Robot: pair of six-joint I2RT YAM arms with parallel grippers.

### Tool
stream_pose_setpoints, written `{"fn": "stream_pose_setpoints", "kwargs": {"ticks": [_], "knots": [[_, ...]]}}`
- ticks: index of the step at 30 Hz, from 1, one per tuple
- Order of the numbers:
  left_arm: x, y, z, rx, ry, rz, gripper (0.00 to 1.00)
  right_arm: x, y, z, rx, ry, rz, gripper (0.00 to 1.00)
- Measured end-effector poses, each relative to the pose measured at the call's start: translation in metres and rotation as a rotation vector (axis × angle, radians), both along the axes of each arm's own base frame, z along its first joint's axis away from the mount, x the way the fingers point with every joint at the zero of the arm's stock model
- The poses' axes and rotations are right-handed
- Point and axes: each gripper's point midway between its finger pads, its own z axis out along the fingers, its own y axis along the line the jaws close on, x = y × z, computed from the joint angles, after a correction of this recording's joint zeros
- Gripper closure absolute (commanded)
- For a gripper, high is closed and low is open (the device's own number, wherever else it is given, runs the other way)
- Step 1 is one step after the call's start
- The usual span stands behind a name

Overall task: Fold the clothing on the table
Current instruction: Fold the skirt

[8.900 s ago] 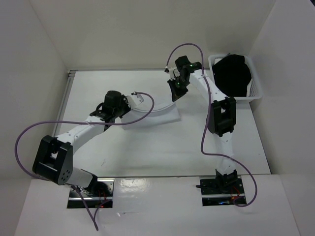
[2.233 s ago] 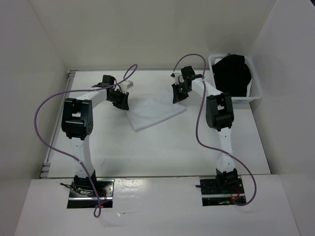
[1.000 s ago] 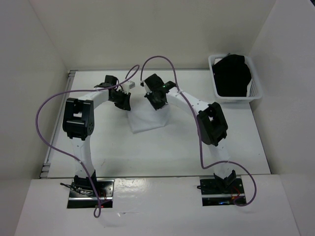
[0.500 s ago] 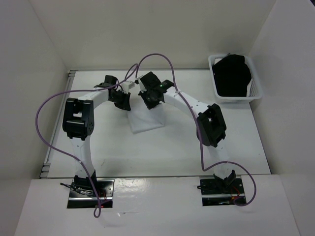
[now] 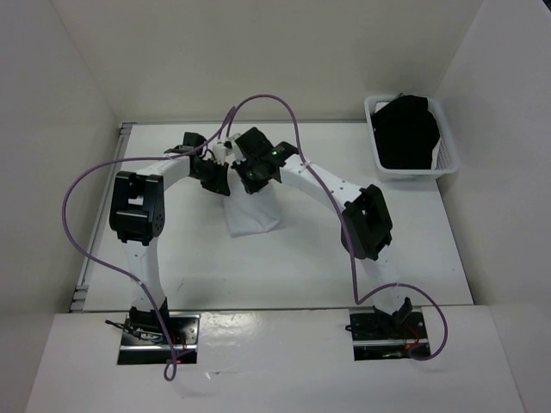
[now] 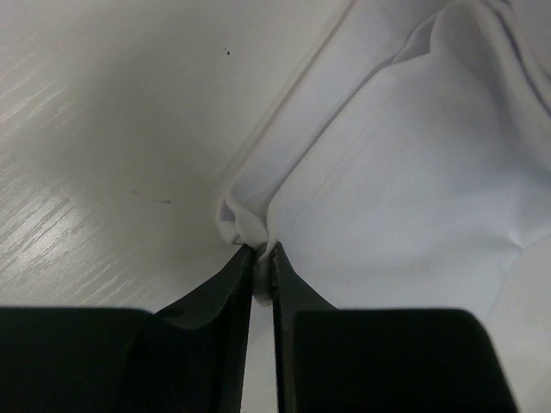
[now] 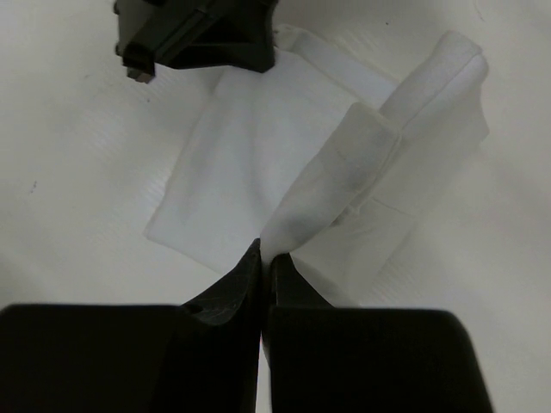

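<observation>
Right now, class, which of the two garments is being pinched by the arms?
The white clothing on the table: the left fingers and right fingers both pinch its edges. The black garment sits untouched in the basket.

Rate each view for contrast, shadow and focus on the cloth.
Top external: the thin white wrinkled fabric garment barely separates from the matte white table; only faint edge shadow outlines it. Left wrist: the left hand is an underexposed black mass, creases readable by soft shading. Right wrist: the right hand is equally dark, the lifted flap slightly soft.
</observation>
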Motion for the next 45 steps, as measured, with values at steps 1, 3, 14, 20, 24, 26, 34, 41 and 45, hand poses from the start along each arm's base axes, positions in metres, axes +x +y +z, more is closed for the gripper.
{"fn": "stream_pose_setpoints", "kwargs": {"ticks": [1,3,14,20,24,26,34,41,45], "knots": [[0.000,0.000,0.000,-0.001,0.002,0.001,0.83,-0.001,0.003,0.002,0.005,-0.004,0.006,1.00],[-0.001,-0.001,0.000,-0.006,0.004,0.000,0.83,-0.004,0.011,0.006,0.015,-0.011,0.015,1.00],[-0.003,-0.003,0.001,-0.020,0.022,0.010,0.83,-0.032,0.040,0.004,0.020,-0.003,0.079,1.00],[-0.003,-0.003,0.001,-0.020,0.024,0.011,0.83,-0.039,0.047,-0.009,0.002,0.013,0.096,1.00],[-0.003,-0.003,0.001,-0.020,0.024,0.010,0.83,-0.043,0.048,-0.012,-0.009,0.013,0.101,1.00],[-0.004,-0.003,0.001,-0.020,0.026,0.010,0.83,-0.044,0.048,-0.013,-0.015,0.008,0.100,1.00],[-0.005,-0.005,-0.001,-0.030,0.034,0.004,0.83,-0.046,0.047,-0.018,-0.036,0.005,0.102,0.63],[-0.006,-0.006,-0.001,-0.037,0.037,0.000,0.83,-0.051,0.047,-0.025,-0.052,0.006,0.124,0.37],[-0.006,-0.006,0.000,-0.037,0.037,0.000,0.83,-0.053,0.048,-0.027,-0.059,0.008,0.131,0.35]]}}
